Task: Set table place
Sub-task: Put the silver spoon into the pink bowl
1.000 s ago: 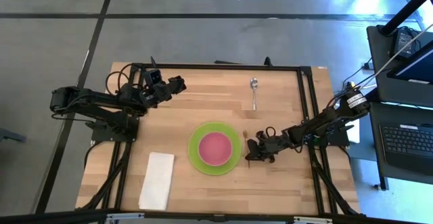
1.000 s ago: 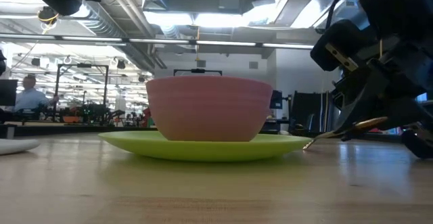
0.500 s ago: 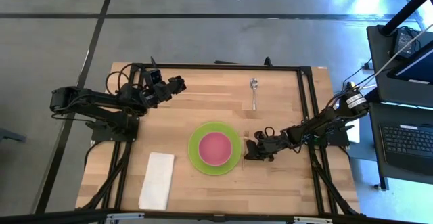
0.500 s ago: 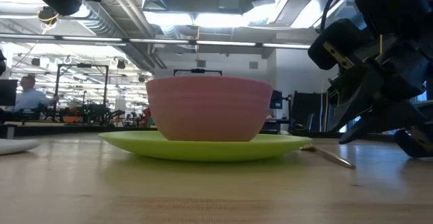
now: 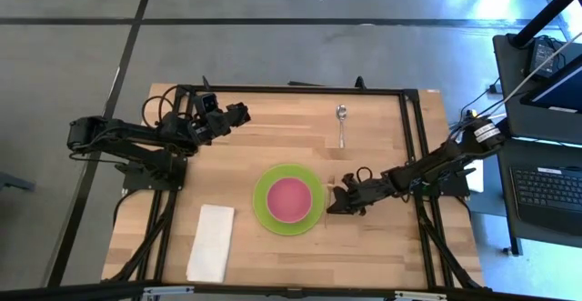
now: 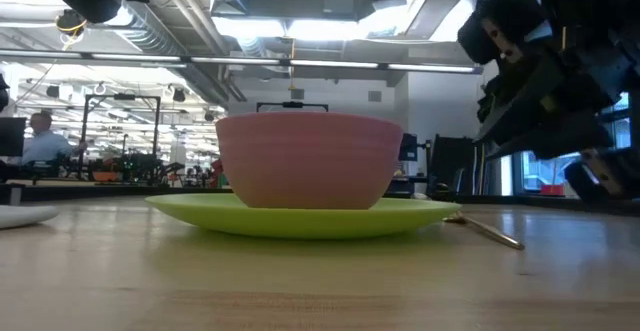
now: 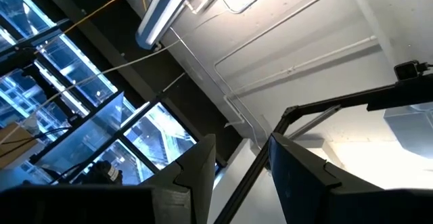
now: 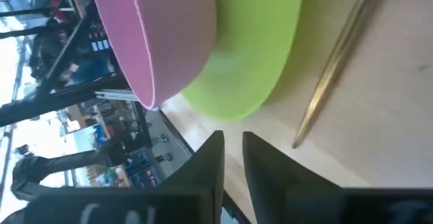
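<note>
A pink bowl (image 5: 289, 197) stands in a lime-green plate (image 5: 265, 212) on the wooden table (image 5: 382, 246). A slim gold utensil (image 8: 335, 68) lies flat on the table just right of the plate; it also shows in the low view (image 6: 487, 231). My right gripper (image 5: 333, 205) hovers above and right of the utensil, its fingers (image 8: 210, 163) a narrow gap apart and holding nothing. A silver spoon (image 5: 342, 124) lies at the far side of the table. My left gripper (image 5: 244, 110) waits at the far left, open, pointing up.
A white folded napkin (image 5: 211, 242) lies at the near left of the table. Bare wood lies between the plate and the spoon and along the near right. The black frame (image 5: 414, 146) edges the table. A person (image 6: 42, 136) sits far behind in the room.
My right gripper has let go of the gold utensil, which it held tilted above the table a second ago; the utensil now lies flat on the wood beside the plate. The gripper has then gone up, away from it.
</note>
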